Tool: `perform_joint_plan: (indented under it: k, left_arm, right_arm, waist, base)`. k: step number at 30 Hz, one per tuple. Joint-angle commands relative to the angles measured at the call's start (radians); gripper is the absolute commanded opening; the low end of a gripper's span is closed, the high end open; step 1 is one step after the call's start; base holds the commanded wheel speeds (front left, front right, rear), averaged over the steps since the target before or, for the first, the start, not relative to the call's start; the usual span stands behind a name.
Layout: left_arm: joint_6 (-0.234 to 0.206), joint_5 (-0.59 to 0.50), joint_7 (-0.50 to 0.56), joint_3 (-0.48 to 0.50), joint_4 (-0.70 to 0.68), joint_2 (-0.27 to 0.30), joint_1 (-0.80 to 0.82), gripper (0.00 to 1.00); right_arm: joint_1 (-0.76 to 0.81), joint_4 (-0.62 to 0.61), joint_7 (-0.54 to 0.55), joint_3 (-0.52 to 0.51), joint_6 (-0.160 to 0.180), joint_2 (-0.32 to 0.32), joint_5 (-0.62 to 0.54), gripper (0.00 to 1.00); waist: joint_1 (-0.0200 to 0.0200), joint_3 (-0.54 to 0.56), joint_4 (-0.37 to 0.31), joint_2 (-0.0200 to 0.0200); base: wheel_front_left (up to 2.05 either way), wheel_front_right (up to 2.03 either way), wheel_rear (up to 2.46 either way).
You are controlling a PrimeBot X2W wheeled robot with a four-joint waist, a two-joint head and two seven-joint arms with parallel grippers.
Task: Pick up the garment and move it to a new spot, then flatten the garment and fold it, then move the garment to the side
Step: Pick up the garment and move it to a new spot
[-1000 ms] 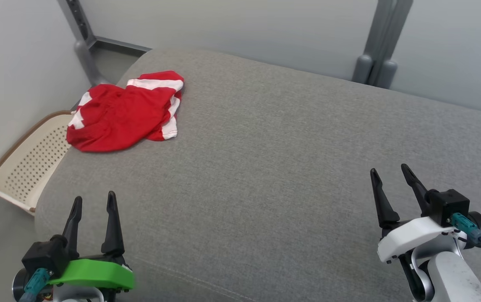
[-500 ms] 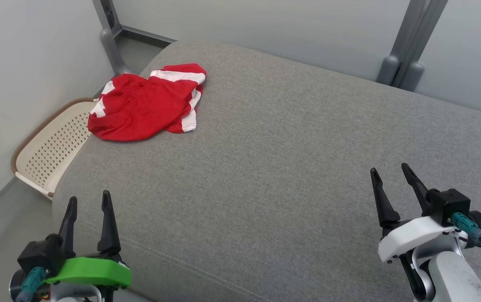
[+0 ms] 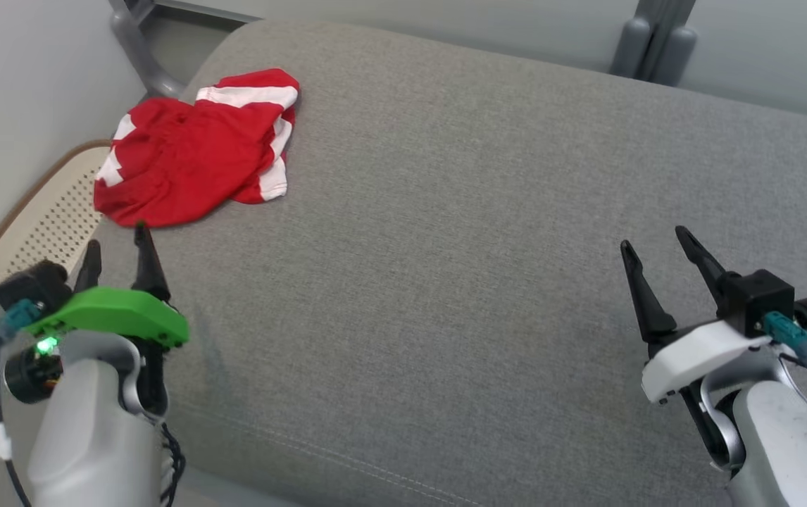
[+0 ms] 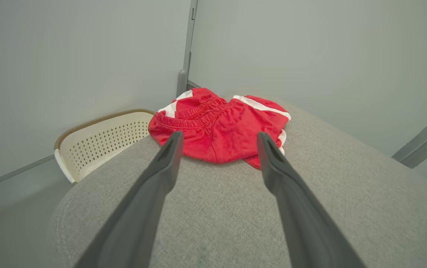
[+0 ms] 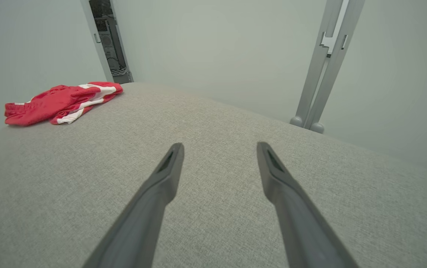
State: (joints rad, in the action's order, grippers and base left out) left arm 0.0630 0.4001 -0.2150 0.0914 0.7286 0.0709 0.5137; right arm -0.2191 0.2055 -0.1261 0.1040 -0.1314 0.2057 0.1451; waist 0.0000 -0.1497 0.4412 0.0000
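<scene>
**A:** Garment position?

**B:** Red shorts [image 3: 192, 151] with white side stripes, crumpled in a heap. They lie at the far left corner of the grey upholstered cushion [image 3: 446, 246], close to its rounded edge. The left wrist view shows the gathered elastic waistband on the heap's left side.

**A:** Anything beside it?

**B:** A cream perforated basket [image 3: 44, 218] with a brown rim, lower than the cushion top, just left of that corner and near the pale wall.

**A:** Left end effector?

**B:** The left end effector [image 3: 116, 234] has a green housing. Its fingers are spread and nothing is between them. It sits over the cushion's left edge with the tips pointing at the shorts, right at the heap's near edge. Cannot tell whether a tip touches the fabric.

**A:** Right end effector?

**B:** The right end effector [image 3: 655, 237] has a white housing. Its fingers are also spread, with nothing between them. It is above bare cushion on the right side, well apart from the shorts.

**A:** Background?

**B:** Grey upright posts [image 3: 650, 35] stand behind the cushion's far edge, against a pale wall.
</scene>
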Motion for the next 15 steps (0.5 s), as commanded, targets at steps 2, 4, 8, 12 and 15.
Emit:
perform_joint_plan:
  k: [2,4,8,12,15]
  left_arm:
    - [0.001,0.046,0.042,0.039,0.076,0.034,0.086,1.0]
    - [0.006,0.084,0.068,0.068,0.129,0.058,0.151,1.0]
    - [0.007,0.129,0.117,0.102,0.214,0.091,0.265,1.0]
    - [-0.004,0.159,0.185,0.121,0.27,0.132,0.377,1.0]
    - [-0.021,0.184,0.232,0.136,0.302,0.153,0.438,1.0]
  right_arm:
    - [-0.038,-0.036,0.019,0.024,0.002,0.012,-0.009,1.0]
    - [-0.066,-0.064,0.03,0.046,0.002,0.02,-0.009,1.0]
    - [-0.109,-0.119,0.046,0.073,0.002,0.036,-0.008,1.0]
    - [-0.156,-0.185,0.067,0.113,0.002,0.058,-0.02,1.0]
    - [-0.171,-0.22,0.079,0.136,0.002,0.074,-0.021,1.0]
  waist:
    - [0.0,-0.116,-0.11,0.0]
    - [0.0,-0.16,-0.152,0.0]
    - [0.0,-0.249,-0.214,0.0]
    - [0.0,-0.346,-0.269,0.0]
    - [0.0,-0.403,-0.305,0.0]
  base:
    - [0.0,0.0,0.0]
    - [0.0,0.0,0.0]
    - [0.0,0.0,0.0]
    - [0.0,0.0,0.0]
    - [0.0,0.0,0.0]
